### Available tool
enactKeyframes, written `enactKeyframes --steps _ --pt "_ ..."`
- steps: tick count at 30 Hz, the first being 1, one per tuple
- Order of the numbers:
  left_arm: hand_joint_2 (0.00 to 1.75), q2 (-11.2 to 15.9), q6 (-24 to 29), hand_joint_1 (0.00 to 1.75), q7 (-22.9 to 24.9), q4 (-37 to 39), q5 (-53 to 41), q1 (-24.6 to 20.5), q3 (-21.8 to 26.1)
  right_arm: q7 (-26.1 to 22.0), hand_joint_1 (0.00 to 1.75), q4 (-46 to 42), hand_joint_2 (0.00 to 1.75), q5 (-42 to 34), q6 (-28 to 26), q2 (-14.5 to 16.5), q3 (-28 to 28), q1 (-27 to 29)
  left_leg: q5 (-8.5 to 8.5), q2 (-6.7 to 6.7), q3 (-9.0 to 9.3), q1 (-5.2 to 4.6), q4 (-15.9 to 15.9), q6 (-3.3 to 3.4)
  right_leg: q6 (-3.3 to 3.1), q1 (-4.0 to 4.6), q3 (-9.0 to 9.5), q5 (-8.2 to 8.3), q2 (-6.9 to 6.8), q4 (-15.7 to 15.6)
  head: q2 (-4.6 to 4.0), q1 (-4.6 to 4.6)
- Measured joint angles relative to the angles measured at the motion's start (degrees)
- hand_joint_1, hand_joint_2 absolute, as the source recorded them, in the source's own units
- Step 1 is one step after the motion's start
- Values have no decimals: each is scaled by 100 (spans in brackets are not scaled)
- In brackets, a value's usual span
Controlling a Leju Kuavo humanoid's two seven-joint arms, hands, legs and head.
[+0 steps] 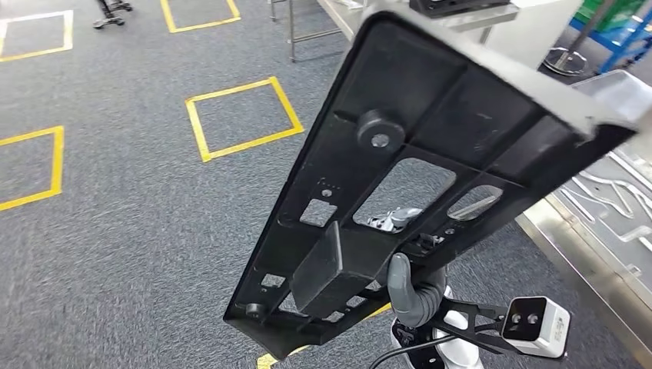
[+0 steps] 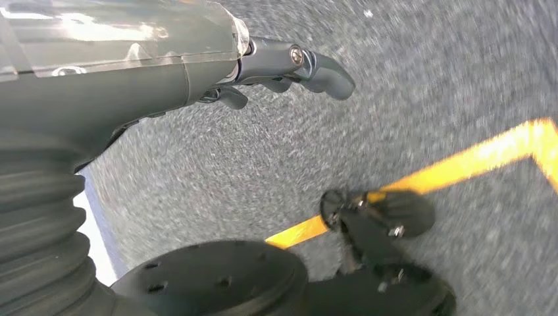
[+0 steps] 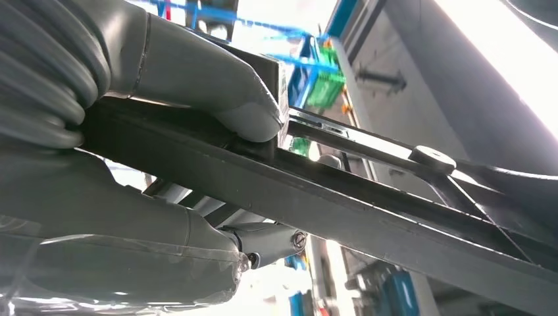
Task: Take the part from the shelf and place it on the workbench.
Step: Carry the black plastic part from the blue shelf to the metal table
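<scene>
Black moulded part (image 1: 430,154) is gripped by the right hand (image 1: 411,288) near the middle of its long edge; its long axis rises, tilted toward the workbench (image 1: 607,223). Right wrist view adds the thumb (image 3: 217,85) pressed on the part's edge (fingers beneath). Left hand (image 2: 263,66) holds nothing, fingers loosely curled above carpet (image 2: 263,164).

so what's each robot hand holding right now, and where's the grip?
Right robot hand grips the black part near the middle of its long edge, thumb on one face and fingers on the other. Left robot hand holds nothing, hanging over the carpet.
</scene>
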Motion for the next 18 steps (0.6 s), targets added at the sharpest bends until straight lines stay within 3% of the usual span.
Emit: enactKeyframes --steps 1,2,3,5,7,8,10,11,13,15,16,17,18 --pt "175 6 -20 0 -6 1 -49 14 -9 5 175 -26 175 18 -50 6 1 2 -4 81 -4 -15 2 5 8 -4 -151 -127 -40 337 0 0" --pt "175 11 -32 0 -14 1 -87 22 -23 13 175 -48 175 34 -97 12 1 9 -8 160 -4 -26 3 9 11 -5 -215 -149 -56 497 0 1" --pt "175 14 -38 0 -21 1 -115 23 -37 20 175 -68 175 44 -131 19 1 13 -13 230 -1 -34 4 10 6 -3 -166 -64 -72 434 0 1" --pt "175 16 -53 0 -30 1 -148 17 -61 27 175 -118 175 53 -164 44 1 15 -30 350 23 -53 4 1 -44 18 256 294 -212 -312 0 2" --pt "175 19 -67 0 -36 1 -162 13 -80 27 175 -170 175 54 -170 78 2 8 -52 443 47 -86 7 -31 -124 77 639 502 -442 -1011 0 1" --pt "175 22 -74 0 -41 1 -163 13 -88 27 175 -191 175 54 -177 95 3 7 -61 488 56 -96 9 -54 -155 105 705 517 -502 -1149 0 0" --pt "175 28 -83 0 -57 0 -161 6 -98 28 175 -218 175 53 -193 118 5 7 -68 594 83 -108 -4 -109 -205 118 693 528 -410 -1188 0 0" --pt "175 32 -79 0 -57 -1 -154 0 -102 30 175 -232 175 48 -195 130 5 9 -92 590 93 -104 9 -140 -231 100 700 548 -348 -1216 0 0" --pt "175 43 -61 0 -32 -2 -123 -4 -106 35 175 -261 175 26 -178 167 12 -1 -287 379 4 -85 262 -197 -290 50 722 594 -225 -1277 0 -9" --pt "175 56 -31 0 7 -2 -85 11 -105 37 175 -271 175 1 -143 206 21 -9 -660 98 -306 -52 950 -240 -324 29 717 617 -100 -1290 0 -22" --pt "175 64 -18 0 19 -2 -72 10 -104 39 175 -270 175 -3 -130 216 25 -5 -810 41 -475 -42 1325 -259 -333 29 709 621 -34 -1285 0 -27" --pt "175 73 -10 0 21 -2 -65 5 -103 37 175 -266 175 -2 -124 218 27 2 -867 19 -583 -34 1570 -277 -334 28 706 622 37 -1276 0 -28" --pt "175 83 -7 0 19 -2 -63 -3 -102 27 175 -262 175 8 -131 220 29 8 -808 12 -593 -22 1606 -291 -331 25 705 622 111 -1264 0 -27"
